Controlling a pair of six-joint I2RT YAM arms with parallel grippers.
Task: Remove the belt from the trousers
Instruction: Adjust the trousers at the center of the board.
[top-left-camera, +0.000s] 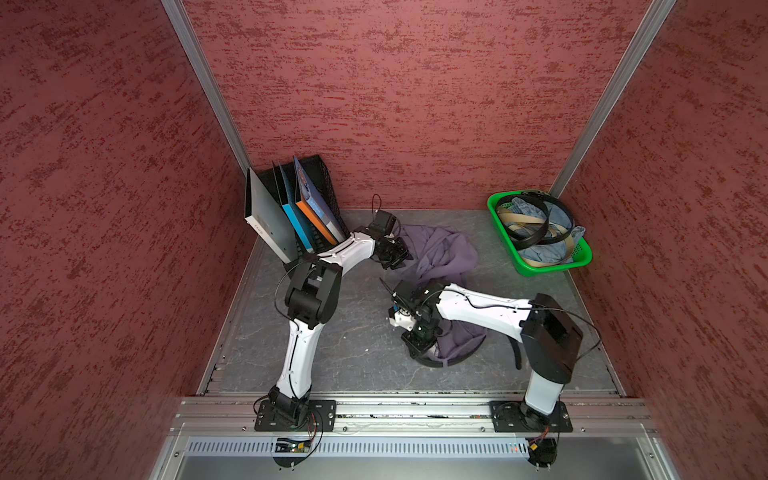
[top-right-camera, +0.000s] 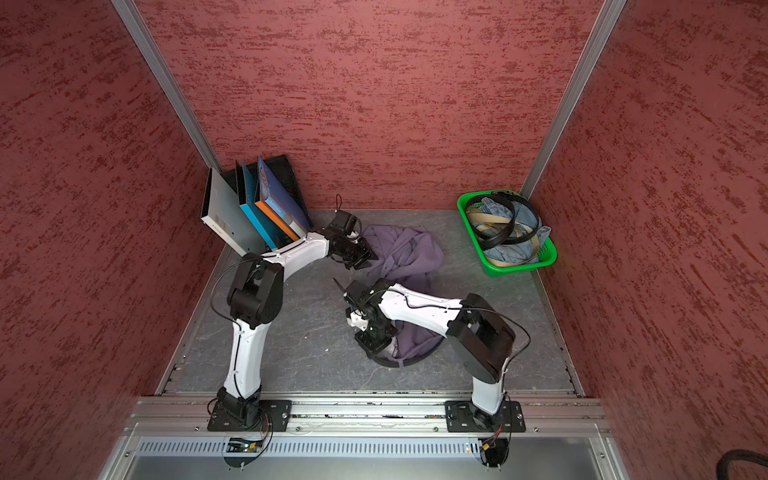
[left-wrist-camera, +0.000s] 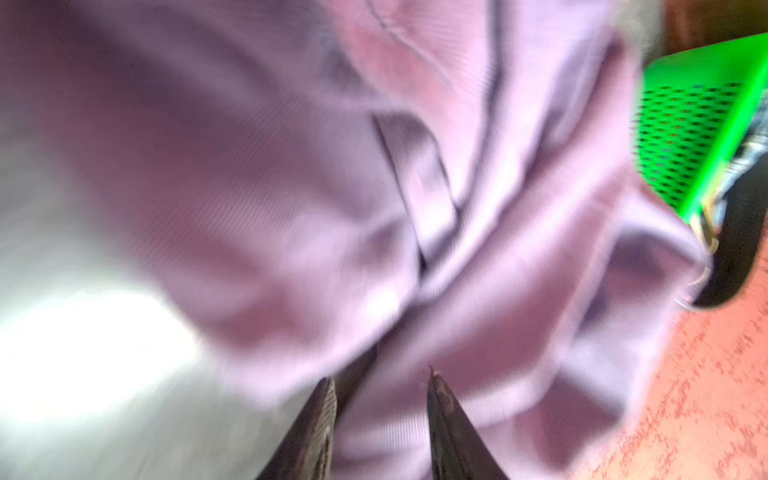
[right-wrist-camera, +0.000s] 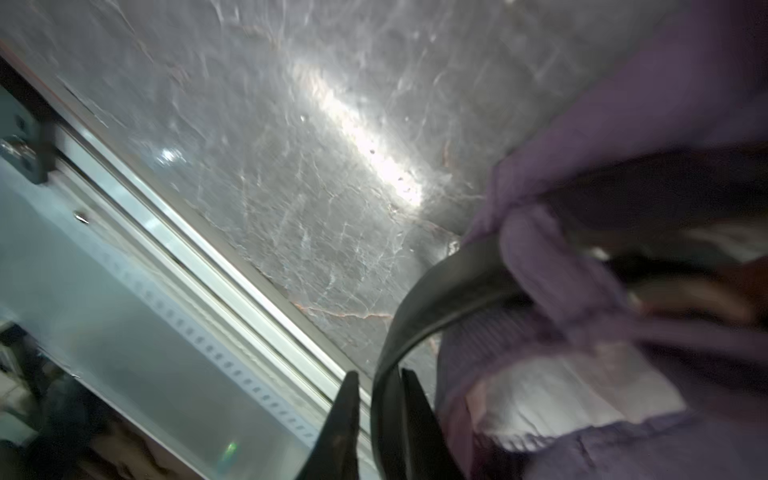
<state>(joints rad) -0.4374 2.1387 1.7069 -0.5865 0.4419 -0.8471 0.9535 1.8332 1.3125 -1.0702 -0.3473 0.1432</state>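
Straddling the belt (right-wrist-camera: 436, 299), right gripper (right-wrist-camera: 381, 374) stood apart, probably prepping a pull; left gripper (left-wrist-camera: 381, 375) moved over trousers (top-left-camera: 440, 249) mid-frame, open.

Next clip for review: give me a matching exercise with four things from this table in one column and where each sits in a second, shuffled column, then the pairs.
Things
1. belt
2. trousers
3. green basket
4. black rack

Places
A. far left corner, holding upright binders
B. crumpled across the middle of the table
C. far right corner, holding denim and other belts
D. curving round the near end of the purple fabric

Pairs: 1-D, 2-B, 3-C, 4-A
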